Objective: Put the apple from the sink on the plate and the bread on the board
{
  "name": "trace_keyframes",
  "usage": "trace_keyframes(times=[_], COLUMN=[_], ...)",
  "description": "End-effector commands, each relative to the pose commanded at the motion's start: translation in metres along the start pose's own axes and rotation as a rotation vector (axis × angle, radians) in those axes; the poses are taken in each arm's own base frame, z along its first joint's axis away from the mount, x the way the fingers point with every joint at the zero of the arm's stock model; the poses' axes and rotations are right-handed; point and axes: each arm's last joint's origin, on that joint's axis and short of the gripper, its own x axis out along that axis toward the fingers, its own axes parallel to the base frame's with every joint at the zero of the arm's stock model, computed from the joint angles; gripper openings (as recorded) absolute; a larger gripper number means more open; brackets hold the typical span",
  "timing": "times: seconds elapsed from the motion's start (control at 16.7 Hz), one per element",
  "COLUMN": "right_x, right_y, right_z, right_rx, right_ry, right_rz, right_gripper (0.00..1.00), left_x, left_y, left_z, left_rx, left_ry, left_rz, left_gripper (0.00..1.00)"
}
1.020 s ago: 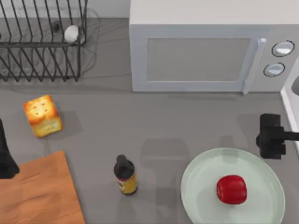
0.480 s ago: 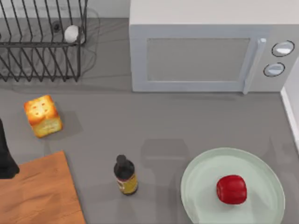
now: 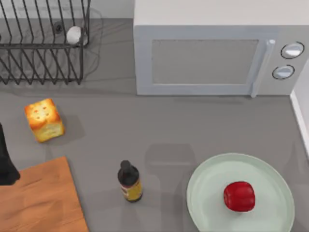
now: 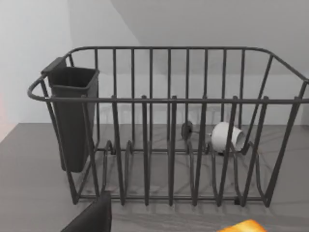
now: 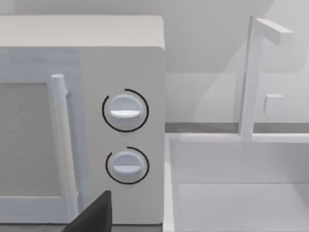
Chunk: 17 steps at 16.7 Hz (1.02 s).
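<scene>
On the grey worktop (image 3: 145,130), the apple (image 3: 239,196) already lies on the plate (image 3: 207,183), so half is done. The bread (image 3: 44,120) sits just beyond the board (image 3: 43,198), near our left tool (image 3: 6,164); its fingers' state we cannot tell.

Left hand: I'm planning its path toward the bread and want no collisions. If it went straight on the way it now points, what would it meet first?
Probably the dish rack, which stands dead ahead in the left wrist view; depth is hard to judge. The bread sits lower, nearer.
</scene>
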Motion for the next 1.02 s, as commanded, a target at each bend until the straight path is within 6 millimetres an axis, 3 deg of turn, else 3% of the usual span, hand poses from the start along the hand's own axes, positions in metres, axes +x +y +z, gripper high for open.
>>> trace_keyframes(times=[0.3,0.66,0.84,1.02], right_x=[0.000,0.000,0.000,0.000], right_y=[0.000,0.000,0.000,0.000], right_z=[0.000,0.000,0.000,0.000], right_rx=[0.000,0.000,0.000,0.000], right_ry=[0.000,0.000,0.000,0.000], right_rz=[0.000,0.000,0.000,0.000], right_gripper=[1.00,1.00,1.00,1.00], left_x=[0.000,0.009,0.033,0.080], left_y=[0.000,-0.005,-0.010,-0.018], left_z=[0.002,0.038,0.061,0.079], left_rx=[0.010,0.264,0.442,0.608], left_ry=[0.009,0.262,0.491,0.746], left_rz=[-0.003,-0.090,-0.201,-0.354], left_gripper=[1.00,1.00,1.00,1.00])
